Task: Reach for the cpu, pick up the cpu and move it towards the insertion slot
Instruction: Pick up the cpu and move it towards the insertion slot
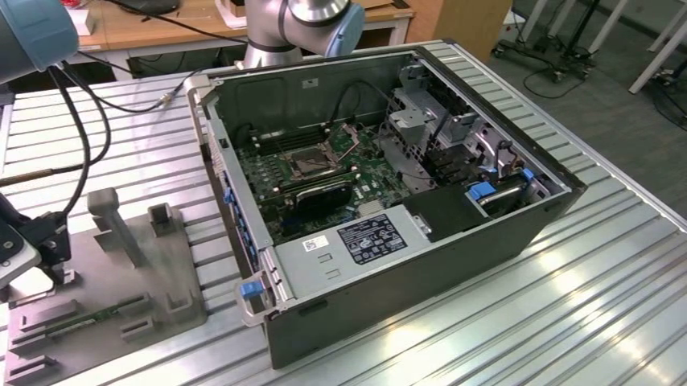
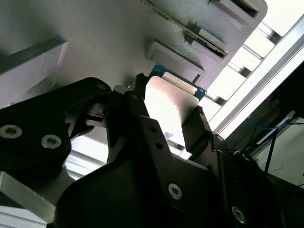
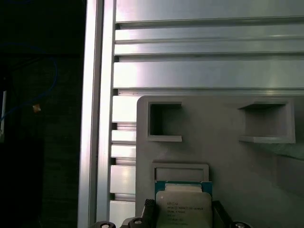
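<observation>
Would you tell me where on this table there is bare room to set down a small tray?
The widest bare patch is the table on the exterior view's right of the case, toward the near edge. A narrower strip lies between case and holder. Crowded: the holder, with the gripper at the cpu, and the cables beyond it.

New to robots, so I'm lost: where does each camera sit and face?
Exterior view: off the arm, looking down on the computer case and grey holder; the arm shows.
First wrist view: on the wrist, facing the holder and the cpu; the claw shows.
Second wrist view: on the wrist, looking along the claw at the cpu.
Both wrist views share cpu and claw.
</observation>
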### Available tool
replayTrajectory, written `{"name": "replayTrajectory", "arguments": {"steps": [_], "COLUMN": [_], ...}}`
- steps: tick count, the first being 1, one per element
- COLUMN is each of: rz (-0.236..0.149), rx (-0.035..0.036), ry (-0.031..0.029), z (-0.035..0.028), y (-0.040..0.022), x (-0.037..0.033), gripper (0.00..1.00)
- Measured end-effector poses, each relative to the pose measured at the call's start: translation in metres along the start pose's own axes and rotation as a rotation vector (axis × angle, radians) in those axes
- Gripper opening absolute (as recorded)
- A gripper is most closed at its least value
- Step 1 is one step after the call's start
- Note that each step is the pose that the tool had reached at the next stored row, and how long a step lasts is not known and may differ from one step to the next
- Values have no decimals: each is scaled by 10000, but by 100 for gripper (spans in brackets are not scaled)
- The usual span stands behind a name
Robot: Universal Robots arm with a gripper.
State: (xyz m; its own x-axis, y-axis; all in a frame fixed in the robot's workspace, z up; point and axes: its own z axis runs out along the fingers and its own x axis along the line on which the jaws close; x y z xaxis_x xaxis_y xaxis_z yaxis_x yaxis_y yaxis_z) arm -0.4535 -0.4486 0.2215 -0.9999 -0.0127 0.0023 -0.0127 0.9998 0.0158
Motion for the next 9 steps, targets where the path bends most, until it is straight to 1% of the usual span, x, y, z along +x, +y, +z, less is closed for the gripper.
{"name": "replayTrajectory", "arguments": {"steps": [9], "rz": [0], "rx": [0], "ry": [1], "z": [-42], "y": [1], "x": [-3], "gripper": [55]}}
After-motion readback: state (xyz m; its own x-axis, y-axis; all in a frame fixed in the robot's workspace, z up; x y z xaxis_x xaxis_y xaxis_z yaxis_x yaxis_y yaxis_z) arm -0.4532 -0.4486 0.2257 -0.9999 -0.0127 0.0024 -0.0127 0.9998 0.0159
